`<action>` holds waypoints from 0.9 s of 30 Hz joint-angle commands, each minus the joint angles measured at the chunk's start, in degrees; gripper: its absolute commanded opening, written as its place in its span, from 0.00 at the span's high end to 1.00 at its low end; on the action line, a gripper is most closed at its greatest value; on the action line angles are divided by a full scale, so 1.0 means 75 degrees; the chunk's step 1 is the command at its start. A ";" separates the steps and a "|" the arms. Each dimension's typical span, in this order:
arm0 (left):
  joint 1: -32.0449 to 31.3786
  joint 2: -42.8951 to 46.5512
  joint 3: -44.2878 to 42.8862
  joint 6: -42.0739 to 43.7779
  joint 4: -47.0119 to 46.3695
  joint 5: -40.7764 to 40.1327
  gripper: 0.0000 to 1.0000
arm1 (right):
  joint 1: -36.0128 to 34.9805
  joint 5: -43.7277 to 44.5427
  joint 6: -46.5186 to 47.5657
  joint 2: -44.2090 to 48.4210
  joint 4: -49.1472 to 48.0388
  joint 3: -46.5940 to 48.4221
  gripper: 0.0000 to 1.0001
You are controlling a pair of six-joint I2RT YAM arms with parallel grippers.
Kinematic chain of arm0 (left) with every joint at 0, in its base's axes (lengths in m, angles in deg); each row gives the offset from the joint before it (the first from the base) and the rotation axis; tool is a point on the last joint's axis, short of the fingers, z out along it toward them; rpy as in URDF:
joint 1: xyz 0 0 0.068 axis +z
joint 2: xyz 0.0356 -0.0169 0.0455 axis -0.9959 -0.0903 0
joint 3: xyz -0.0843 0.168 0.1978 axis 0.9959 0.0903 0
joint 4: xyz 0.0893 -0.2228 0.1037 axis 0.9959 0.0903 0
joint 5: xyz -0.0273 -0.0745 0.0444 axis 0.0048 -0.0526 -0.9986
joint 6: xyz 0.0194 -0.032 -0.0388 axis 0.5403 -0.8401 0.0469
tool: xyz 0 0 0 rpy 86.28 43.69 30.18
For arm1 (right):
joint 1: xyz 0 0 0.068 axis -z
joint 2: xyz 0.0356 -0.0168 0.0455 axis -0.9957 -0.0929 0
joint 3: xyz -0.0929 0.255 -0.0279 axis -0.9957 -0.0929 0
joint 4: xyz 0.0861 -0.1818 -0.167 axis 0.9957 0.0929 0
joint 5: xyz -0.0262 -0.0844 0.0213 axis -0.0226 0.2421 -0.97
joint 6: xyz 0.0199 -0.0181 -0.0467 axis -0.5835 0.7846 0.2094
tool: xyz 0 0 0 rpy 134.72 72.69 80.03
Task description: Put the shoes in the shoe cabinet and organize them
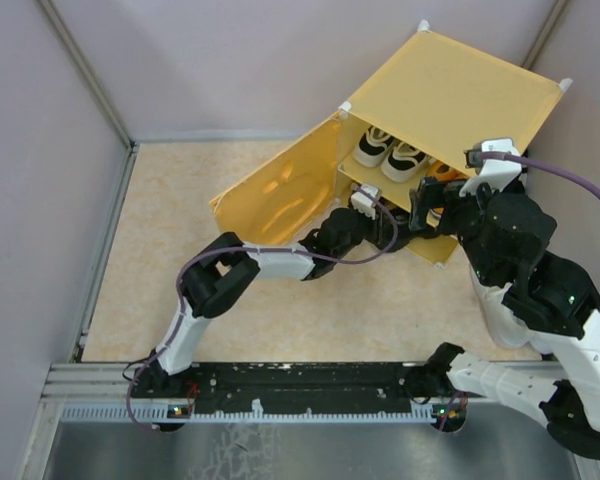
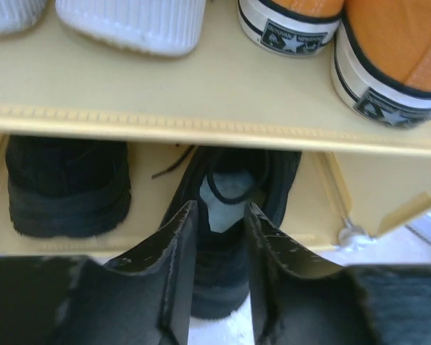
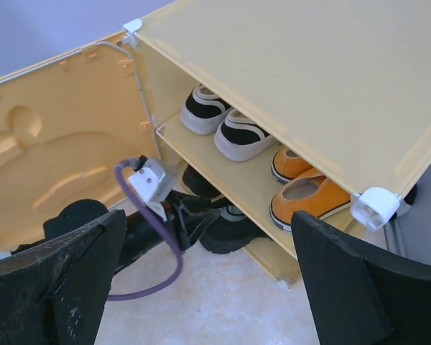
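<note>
The yellow shoe cabinet (image 1: 460, 90) stands at the back right with its door (image 1: 275, 195) swung open to the left. On its inner shelf (image 2: 201, 93) stand a black-and-white pair (image 3: 241, 134) and an orange pair (image 3: 309, 198). Below the shelf, one all-black shoe (image 2: 68, 187) sits at the left. My left gripper (image 2: 219, 212) is partly open at the heel of the second black shoe (image 2: 226, 187), which lies toe-first and partly inside the lower compartment. My right gripper (image 3: 208, 213) is open and empty, hovering in front of the cabinet, and also shows in the top view (image 1: 435, 205).
Grey walls enclose the beige table top (image 1: 230, 300). The open door (image 3: 57, 144) stands close on the left of my left arm. A purple cable (image 3: 165, 266) loops off the left wrist. A metal rail (image 1: 280, 380) runs along the near edge.
</note>
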 commanded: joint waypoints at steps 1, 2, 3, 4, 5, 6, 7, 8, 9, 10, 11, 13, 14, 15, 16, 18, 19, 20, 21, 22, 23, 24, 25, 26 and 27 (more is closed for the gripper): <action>0.0056 0.0993 0.1165 0.0503 -0.0301 0.0768 0.52 | 0.0023 0.0193 0.0052 0.0154 -0.0113 -0.0064 0.02; 0.0093 0.1188 0.1373 0.0620 -0.0363 0.0969 0.43 | 0.0028 0.0187 0.0039 0.0160 -0.0136 -0.0090 0.02; 0.0113 0.1367 0.1581 0.0732 -0.0428 0.1200 0.35 | 0.0028 0.0162 0.0020 0.0160 -0.0143 -0.0113 0.02; 0.0126 0.1535 0.1743 0.0892 -0.0451 0.1421 0.23 | 0.0028 0.0142 0.0000 0.0155 -0.0154 -0.0131 0.02; 0.0128 0.1680 0.1907 0.1075 -0.0396 0.1624 0.15 | 0.0028 0.0121 -0.0016 0.0144 -0.0162 -0.0137 0.02; 0.0128 0.1803 0.2013 0.1250 -0.0321 0.1875 0.04 | 0.0028 0.0096 -0.0034 0.0129 -0.0154 -0.0127 0.02; 0.0133 0.1861 0.2083 0.1420 -0.0237 0.2141 0.01 | 0.0028 0.0087 -0.0042 0.0120 -0.0147 -0.0125 0.02; 0.0136 0.1886 0.2133 0.1536 -0.0132 0.2388 0.00 | 0.0025 0.0072 -0.0054 0.0115 -0.0144 -0.0129 0.02; 0.0150 0.1883 0.2175 0.1602 -0.0071 0.2554 0.00 | 0.0022 0.0064 -0.0045 0.0105 -0.0160 -0.0148 0.02; 0.0157 0.1834 0.2174 0.1615 -0.0027 0.2687 0.00 | 0.0028 0.0060 -0.0048 0.0098 -0.0173 -0.0151 0.02; 0.0169 0.1748 0.2121 0.1596 0.0062 0.2815 0.00 | 0.0028 0.0032 -0.0050 0.0085 -0.0178 -0.0146 0.02; 0.0174 0.1539 0.1922 0.1519 0.0247 0.2953 0.00 | 0.0031 -0.0012 -0.0060 0.0051 -0.0179 -0.0131 0.02; 0.0175 0.1405 0.1798 0.1509 0.0302 0.3001 0.00 | 0.0029 -0.0021 -0.0066 0.0039 -0.0169 -0.0118 0.02; 0.0172 0.1274 0.1674 0.1506 0.0316 0.3008 0.00 | 0.0028 -0.0020 -0.0076 0.0032 -0.0158 -0.0104 0.02; 0.0172 0.1130 0.1532 0.1513 0.0307 0.2999 0.00 | 0.0028 -0.0019 -0.0068 0.0032 -0.0147 -0.0099 0.02; 0.0181 0.0824 0.1212 0.1605 0.0362 0.2912 0.00 | 0.0028 -0.0019 -0.0072 0.0032 -0.0122 -0.0092 0.02; 0.0201 0.0653 0.1048 0.1625 0.0400 0.2912 0.00 | 0.0025 -0.0019 -0.0070 0.0032 -0.0115 -0.0083 0.02; 0.0222 0.0507 0.0872 0.1626 0.0410 0.2911 0.00 | 0.0028 -0.0014 -0.0065 0.0032 -0.0095 -0.0082 0.02; 0.0257 0.0359 0.0725 0.1615 0.0403 0.2919 0.00 | 0.0028 -0.0016 -0.0065 0.0032 -0.0088 -0.0073 0.02; 0.0284 0.0227 0.0583 0.1599 0.0390 0.2962 0.00 | 0.0028 -0.0019 -0.0067 0.0032 -0.0076 -0.0083 0.02; 0.0291 0.0100 0.0428 0.1607 0.0380 0.3008 0.00 | 0.0028 -0.0019 -0.0061 0.0032 -0.0074 -0.0088 0.02; 0.0301 -0.0016 0.0279 0.1609 0.0393 0.3019 0.00 | 0.0023 -0.0019 -0.0052 0.0038 -0.0064 -0.0091 0.02; 0.0298 -0.0151 0.0113 0.1613 0.0469 0.3044 0.00 | 0.0028 -0.0014 -0.0046 0.0035 -0.0062 -0.0100 0.02; 0.0299 -0.0333 -0.0103 0.1626 0.0609 0.3065 0.00 | 0.0020 -0.0016 -0.0045 0.0032 -0.0062 -0.0112 0.02; 0.0308 -0.0473 -0.0287 0.1638 0.0766 0.3065 0.00 | 0.0026 -0.0020 -0.0035 0.0032 -0.0058 -0.0116 0.02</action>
